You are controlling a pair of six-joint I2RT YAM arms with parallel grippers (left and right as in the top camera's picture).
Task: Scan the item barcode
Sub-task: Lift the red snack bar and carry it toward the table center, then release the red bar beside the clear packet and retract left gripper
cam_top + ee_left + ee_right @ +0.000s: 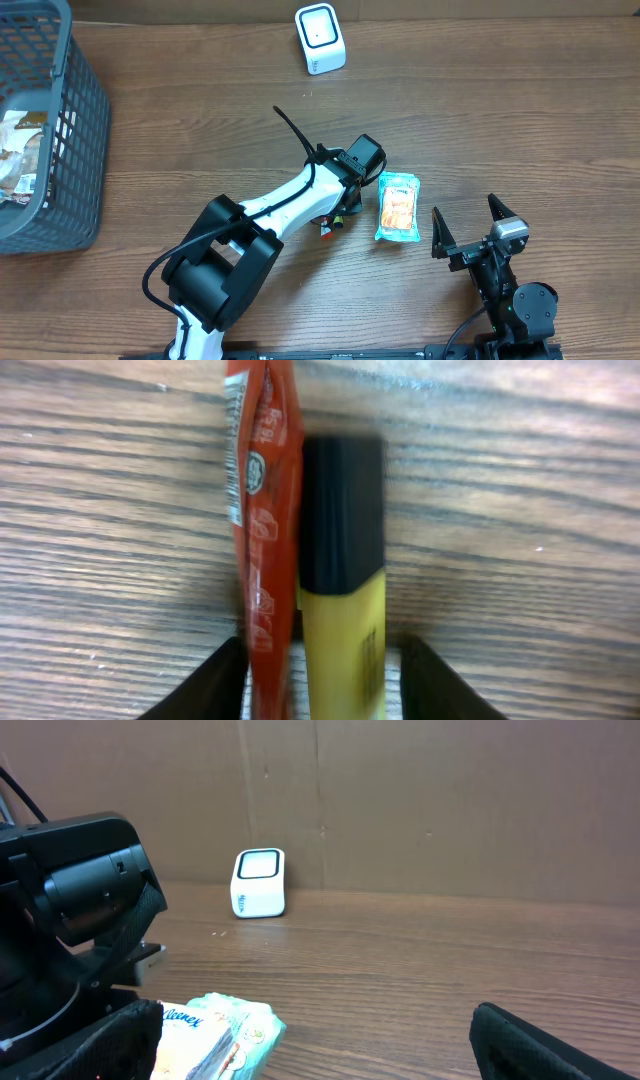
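The surface is a brown wood-grain table (520, 110) backed by a plain cardboard wall (450, 800).

Item: a red sachet (268, 540) lies flat on the table, well clear of the white scanner (320, 38), on the robot's side of it and roughly in line with it. A yellow highlighter (342, 560) with a black cap lies lengthwise against the sachet, the two touching along their sides. No barcode is legible on either; the sachet's print is blurred.

Left gripper (322, 670): lowered over this pair, its fingers (215, 685) spread and standing one to each side. A sliver of table shows between the highlighter and the finger next to it. On the sachet side I cannot tell whether the finger touches. Neither item is lifted.

Scanner: upright near the table's far edge, its window facing up and toward the robot, nothing in front of it.

A pale blue tissue pack (398, 207) lies on the robot's side of the scanner, slightly to its right and well apart from it.

Right gripper (464, 215): further right of the scanner and nearer the robot than the tissue pack, jaws spread wide, holding nothing.

A grey mesh basket (85, 120) stands far to the scanner's left at the table's edge, with packaged goods inside.
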